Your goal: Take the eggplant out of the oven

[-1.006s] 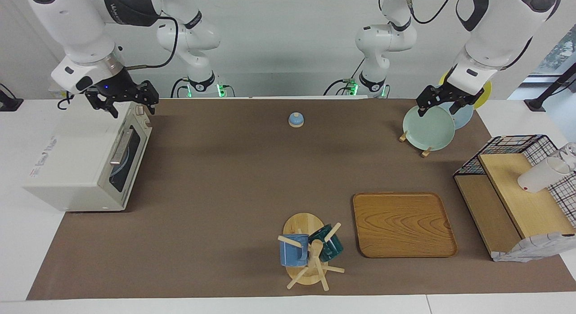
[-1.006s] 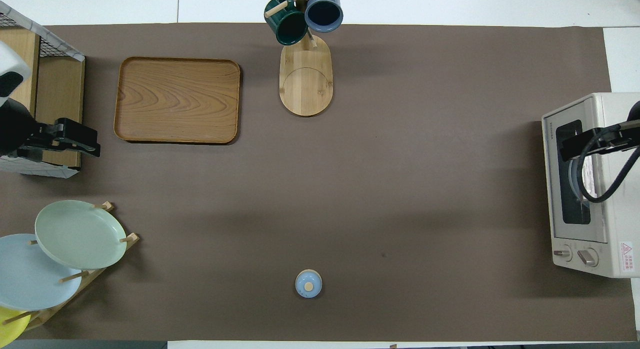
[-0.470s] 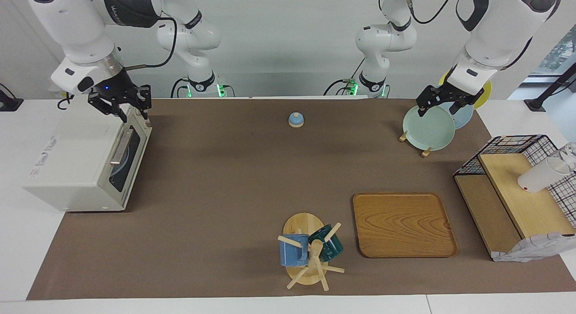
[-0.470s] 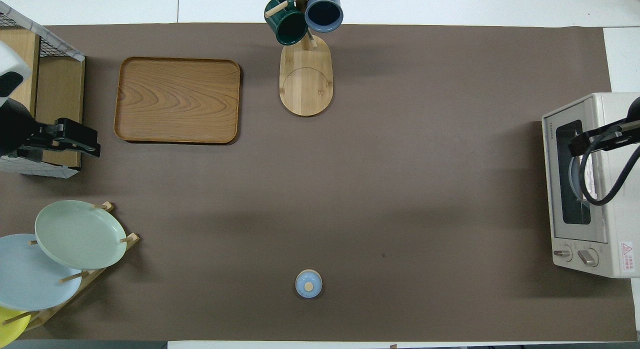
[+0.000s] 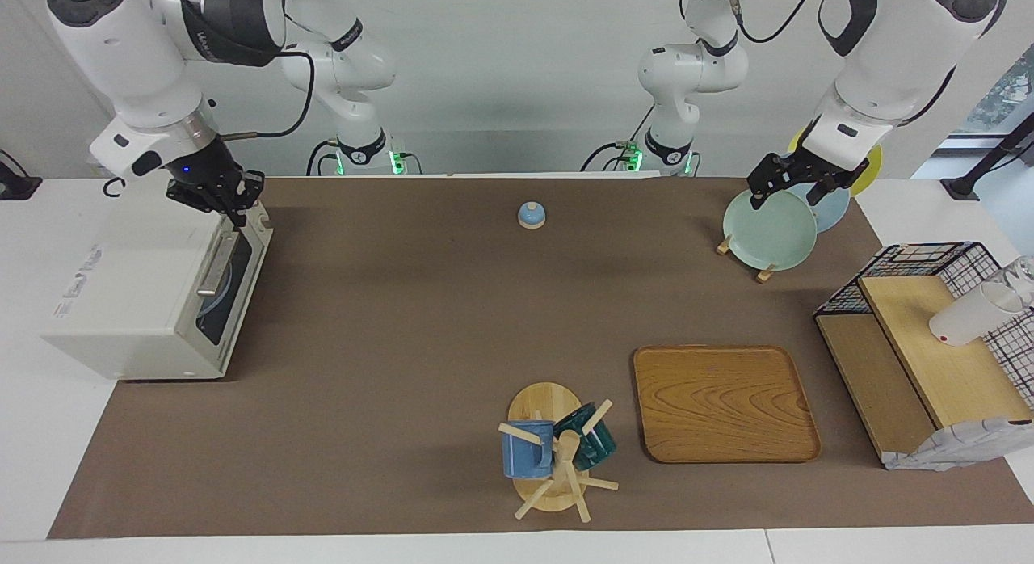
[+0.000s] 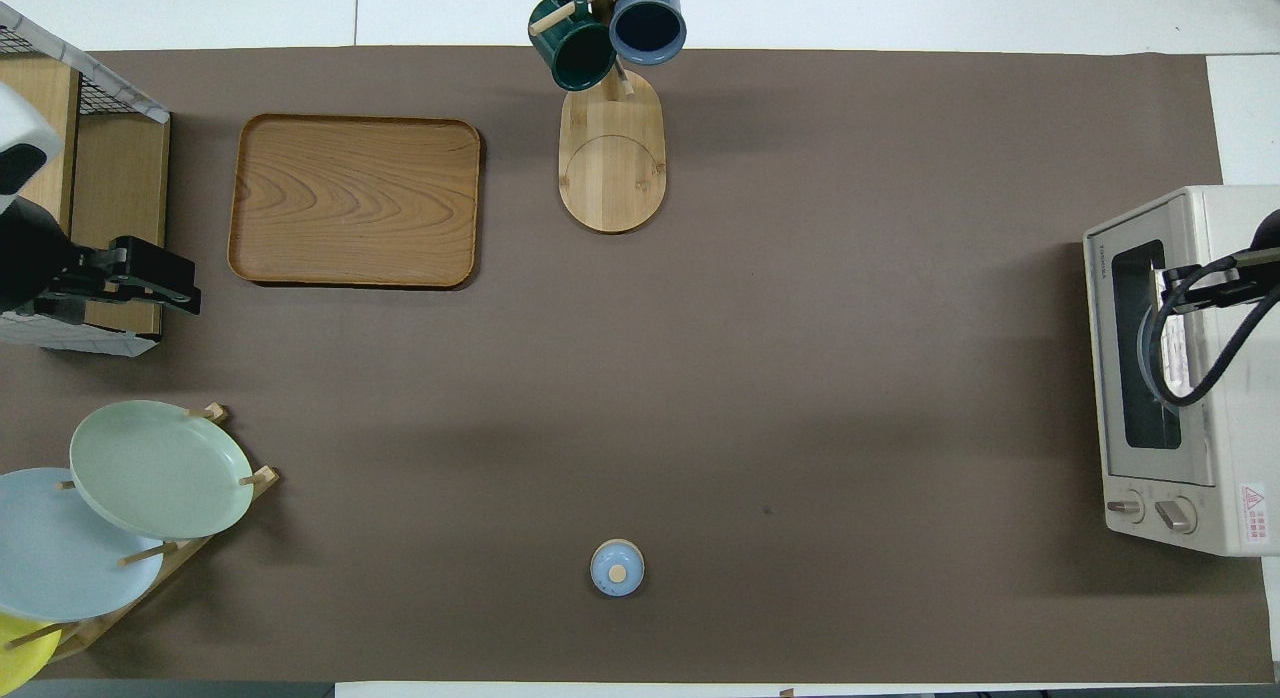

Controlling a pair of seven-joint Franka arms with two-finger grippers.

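From my remote seat, the boxy cream-white toaster oven (image 5: 153, 289) sits at the right arm's end of the table, dark glass door shut. The right gripper (image 5: 229, 199) hangs over the oven's top front edge, about midway along, fingers drawn narrow and gripping nothing. The metal bar handle (image 5: 216, 263) lies just below it, its long axis running away from the robots along the door's upper edge; I judge this arm far better placed. I cannot see the eggplant; presumably it is inside. Lettering on the oven's top is too small to read. The left gripper (image 5: 793, 187) waits, spread wide, by the wooden shelf.
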